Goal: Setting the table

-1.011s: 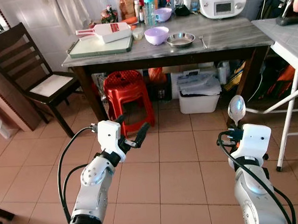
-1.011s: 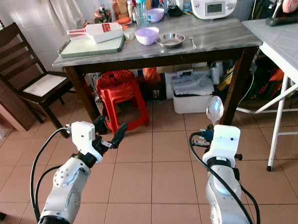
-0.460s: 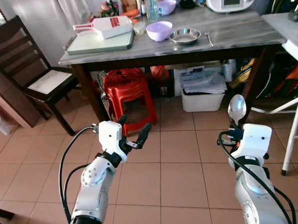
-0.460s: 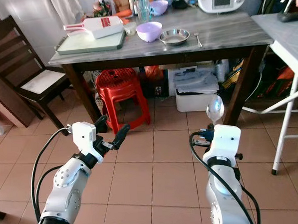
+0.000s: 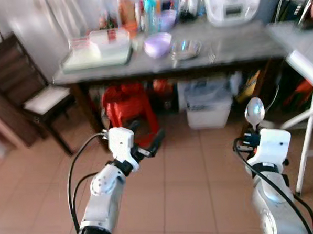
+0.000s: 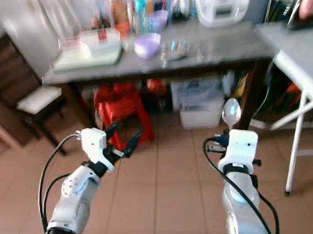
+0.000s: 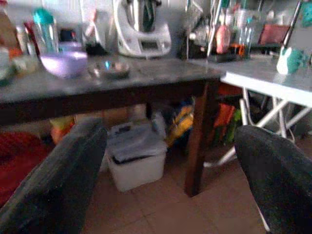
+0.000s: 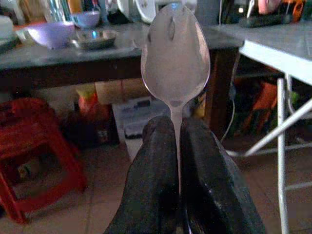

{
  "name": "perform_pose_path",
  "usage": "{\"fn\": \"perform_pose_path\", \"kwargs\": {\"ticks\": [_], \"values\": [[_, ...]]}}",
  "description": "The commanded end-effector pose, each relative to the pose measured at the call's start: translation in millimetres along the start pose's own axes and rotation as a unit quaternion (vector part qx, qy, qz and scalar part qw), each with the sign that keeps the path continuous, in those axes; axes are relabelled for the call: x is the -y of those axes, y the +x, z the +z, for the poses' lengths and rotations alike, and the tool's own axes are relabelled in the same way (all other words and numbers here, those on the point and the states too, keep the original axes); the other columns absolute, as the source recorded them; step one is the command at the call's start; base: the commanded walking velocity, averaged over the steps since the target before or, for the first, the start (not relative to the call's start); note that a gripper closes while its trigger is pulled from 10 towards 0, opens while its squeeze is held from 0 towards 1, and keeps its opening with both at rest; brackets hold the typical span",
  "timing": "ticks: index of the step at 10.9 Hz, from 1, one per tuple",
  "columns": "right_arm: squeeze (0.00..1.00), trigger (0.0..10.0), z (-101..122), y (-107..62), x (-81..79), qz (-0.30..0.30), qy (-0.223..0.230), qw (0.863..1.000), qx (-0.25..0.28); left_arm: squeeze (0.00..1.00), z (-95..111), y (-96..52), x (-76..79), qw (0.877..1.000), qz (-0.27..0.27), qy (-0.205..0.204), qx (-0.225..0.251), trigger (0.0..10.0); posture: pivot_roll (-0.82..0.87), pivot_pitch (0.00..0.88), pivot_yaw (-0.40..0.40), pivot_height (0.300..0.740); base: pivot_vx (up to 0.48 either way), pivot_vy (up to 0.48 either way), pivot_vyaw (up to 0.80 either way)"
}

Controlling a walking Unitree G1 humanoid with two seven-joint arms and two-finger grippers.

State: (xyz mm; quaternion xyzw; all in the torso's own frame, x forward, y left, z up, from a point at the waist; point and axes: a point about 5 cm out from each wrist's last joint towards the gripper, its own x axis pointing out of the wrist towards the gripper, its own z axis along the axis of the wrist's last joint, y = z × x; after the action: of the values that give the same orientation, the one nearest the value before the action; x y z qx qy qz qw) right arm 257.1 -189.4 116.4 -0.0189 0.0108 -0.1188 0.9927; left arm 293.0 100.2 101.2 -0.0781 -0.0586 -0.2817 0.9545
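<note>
My right gripper (image 8: pixel 176 146) is shut on the handle of a metal spoon (image 8: pixel 175 53), whose bowl (image 5: pixel 254 111) stands upright above the wrist. My left gripper (image 5: pixel 145 137) is open and empty, held over the tiled floor. Ahead stands a grey-topped table (image 5: pixel 237 45) with a purple bowl (image 5: pixel 158 43), a shallow metal dish (image 5: pixel 185 48) and a fork (image 5: pixel 211 51) beside it. The head views are blurred.
A green tray (image 5: pixel 95 58) with a white container sits at the table's left end. Bottles and a white kitchen machine (image 5: pixel 232 3) line the back. Underneath are a red stool (image 5: pixel 125 104) and a white bin (image 5: pixel 209 105). A dark chair (image 5: pixel 32 92) stands left, a white table (image 5: pixel 299 41) right.
The whole picture has shifted and blurred, so the camera has moved. Both arms keep their pose; the spoon stays upright in the right gripper.
</note>
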Motion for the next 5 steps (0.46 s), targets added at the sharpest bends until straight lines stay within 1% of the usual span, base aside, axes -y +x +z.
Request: {"fn": "perform_pose_path", "kwargs": {"ticks": [1, 3, 5], "values": [[0.00, 10.0, 4.7, 0.2, -10.4, 0.016, 0.009, 1.000, 0.010, 0.00, 0.7, -5.5, -9.7, 1.000, 0.010, 0.010, -0.009, 10.0, -0.02, 0.000, 0.094, 0.740, 0.349, 0.000, 0.00], [0.00, 10.0, 6.9, 1.2, -11.3, 0.016, 0.006, 1.000, 0.017, 0.00, 2.9, -4.0, -8.3, 1.000, 0.006, 0.010, -0.006, 10.0, -0.02, 0.000, 0.095, 0.740, 0.356, 0.000, 0.00], [0.00, 10.0, 7.6, 2.3, -11.6, 0.017, 0.005, 1.000, 0.020, 0.00, 4.8, -2.4, -7.3, 1.000, 0.003, 0.011, -0.002, 10.0, -0.02, 0.000, 0.096, 0.740, 0.480, 0.000, 0.00]]}}
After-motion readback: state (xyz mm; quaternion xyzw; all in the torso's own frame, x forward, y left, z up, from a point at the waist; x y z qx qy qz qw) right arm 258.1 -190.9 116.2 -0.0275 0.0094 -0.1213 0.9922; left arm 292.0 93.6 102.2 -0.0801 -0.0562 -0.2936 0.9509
